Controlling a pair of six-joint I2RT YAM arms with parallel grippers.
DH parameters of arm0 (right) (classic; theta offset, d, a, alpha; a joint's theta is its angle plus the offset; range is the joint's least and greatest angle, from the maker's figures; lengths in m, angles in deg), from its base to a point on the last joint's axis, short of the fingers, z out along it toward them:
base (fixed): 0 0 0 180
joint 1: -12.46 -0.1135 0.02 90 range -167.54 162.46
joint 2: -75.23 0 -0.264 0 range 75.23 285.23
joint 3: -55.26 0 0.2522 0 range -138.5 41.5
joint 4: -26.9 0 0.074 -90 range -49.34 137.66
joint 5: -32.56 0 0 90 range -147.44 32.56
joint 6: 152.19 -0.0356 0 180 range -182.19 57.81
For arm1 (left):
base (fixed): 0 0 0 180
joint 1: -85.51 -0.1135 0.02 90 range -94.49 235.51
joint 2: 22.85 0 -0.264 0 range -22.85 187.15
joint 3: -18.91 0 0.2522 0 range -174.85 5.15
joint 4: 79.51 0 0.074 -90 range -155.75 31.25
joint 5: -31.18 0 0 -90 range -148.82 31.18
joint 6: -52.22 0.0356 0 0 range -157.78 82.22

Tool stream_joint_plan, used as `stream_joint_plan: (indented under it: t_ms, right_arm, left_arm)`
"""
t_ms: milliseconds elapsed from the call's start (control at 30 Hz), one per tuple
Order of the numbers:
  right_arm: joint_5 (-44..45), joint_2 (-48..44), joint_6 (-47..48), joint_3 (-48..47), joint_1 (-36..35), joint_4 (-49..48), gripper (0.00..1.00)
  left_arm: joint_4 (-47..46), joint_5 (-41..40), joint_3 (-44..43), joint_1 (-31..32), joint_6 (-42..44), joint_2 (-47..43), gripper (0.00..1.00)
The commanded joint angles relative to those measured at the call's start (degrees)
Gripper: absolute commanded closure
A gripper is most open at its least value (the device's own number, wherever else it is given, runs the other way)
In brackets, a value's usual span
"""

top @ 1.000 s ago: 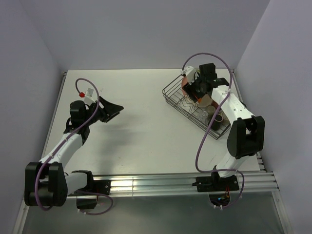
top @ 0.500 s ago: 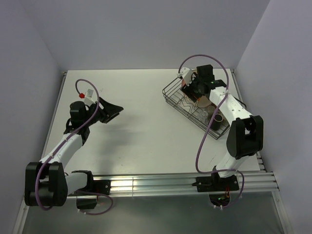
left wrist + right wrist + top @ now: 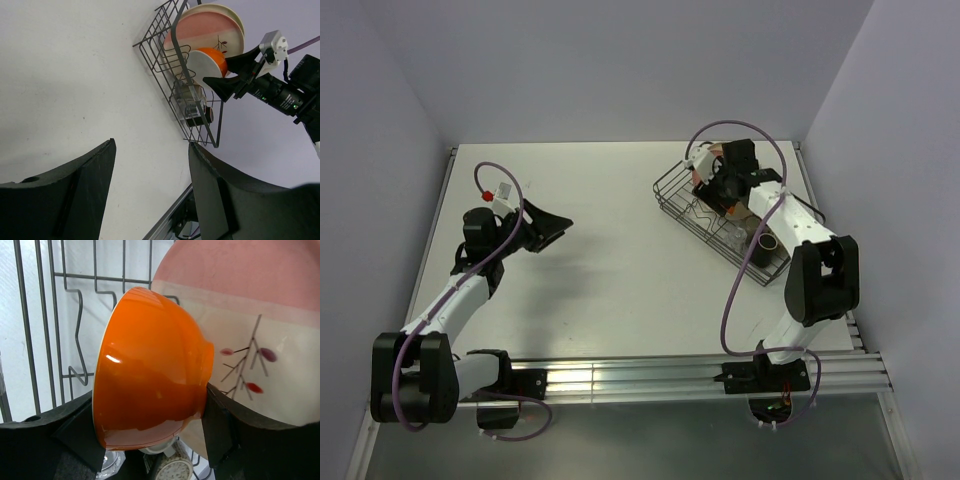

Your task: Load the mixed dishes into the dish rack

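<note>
While the right claw reached over the far end of the dish rack, it gripped the orange bowl between its two dark fingers. One finger pressed at the rim side and the other at the foot. The bowl lay on its side, with its white inside turned away from the pink-cream plate. That plate stood upright just behind the bowl, its sprig pattern showing beside the bowl's foot. From the left wrist view, the rim of a second, cream plate peeked out behind the pink one. Nearer along the rack sat a clear glass, and a dark cup lay just beyond it. The bowl hung among the rack's wires, above its wavy dividers; whether it touched any wire could not be told. The rack itself sat at an angle at the right rear of the white counter. Well apart from it, on the left side, the left claw hovered above bare counter with its fingers spread and nothing between them.
</note>
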Motion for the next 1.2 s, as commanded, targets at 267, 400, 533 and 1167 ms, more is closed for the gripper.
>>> stream_joint_plan:
  t_ms: [267, 400, 533, 1167]
  right_arm:
    - [3.65, 0.82, -1.51, 2.24, -2.62, -3.91, 0.64]
    - [4.88, 1.17, -2.21, 3.38, -3.67, -5.32, 0.53]
    - [6.81, 1.26, -3.35, 4.61, -4.90, -7.25, 0.50]
    - [5.59, -2.25, -8.01, 3.30, -6.22, -3.92, 0.00]
  left_arm:
    - [-2.19, 0.72, 0.43, -0.55, 1.19, -1.09, 0.34]
    - [-2.36, 0.72, 0.96, -0.72, 1.02, -1.44, 0.34]
    - [-2.01, 0.72, 1.05, -0.81, 1.19, -1.79, 0.34]
    - [-1.83, 0.89, 1.93, -1.60, 1.19, -3.02, 0.34]
